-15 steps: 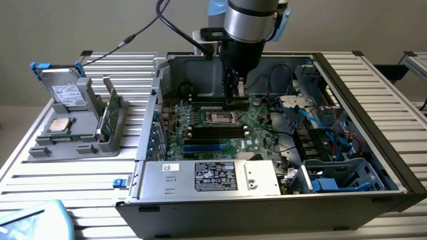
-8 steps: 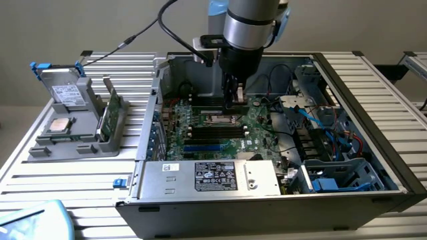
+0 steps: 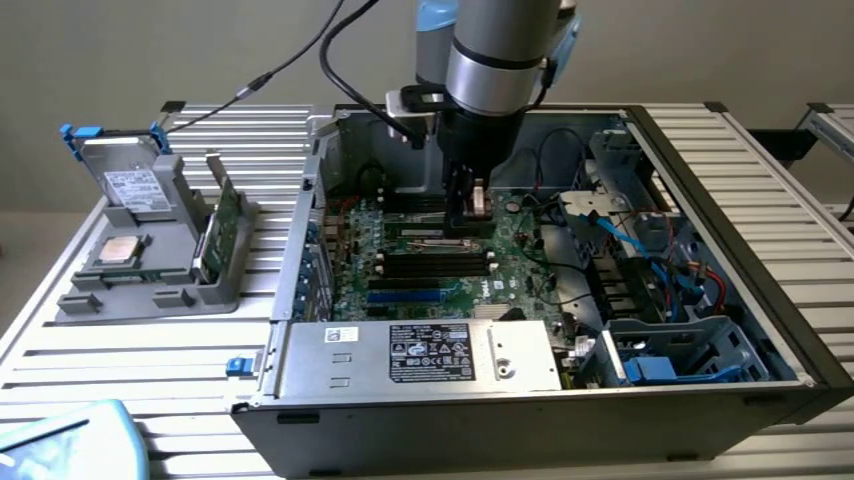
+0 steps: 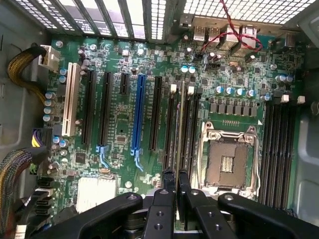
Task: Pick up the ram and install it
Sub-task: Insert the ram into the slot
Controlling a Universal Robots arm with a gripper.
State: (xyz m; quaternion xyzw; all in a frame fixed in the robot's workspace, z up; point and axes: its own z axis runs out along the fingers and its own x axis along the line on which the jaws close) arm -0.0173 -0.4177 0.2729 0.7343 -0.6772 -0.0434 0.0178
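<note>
Inside the open computer case (image 3: pixel 747 250), my gripper (image 3: pixel 467 212) hangs low over the motherboard (image 3: pixel 441 270). In the wrist view its black fingers (image 4: pixel 163 199) stand close together, shut on the ram (image 4: pixel 180 124). The ram appears edge-on as a thin green strip. It lies in line with the black memory slots (image 4: pixel 169 129) between two white latches, just beside the open processor socket (image 4: pixel 229 159). I cannot tell whether its lower edge is pressed into the slot.
A grey tray (image 3: pixel 134 290) at the exterior view's left holds a silver drive box (image 3: pixel 127 185), a square processor chip (image 3: pixel 123 250) and another green board on edge (image 3: pixel 224 225). The power supply (image 3: pixel 414 355) fills the case front. Loose cables (image 3: pixel 641 240) crowd the case's right side.
</note>
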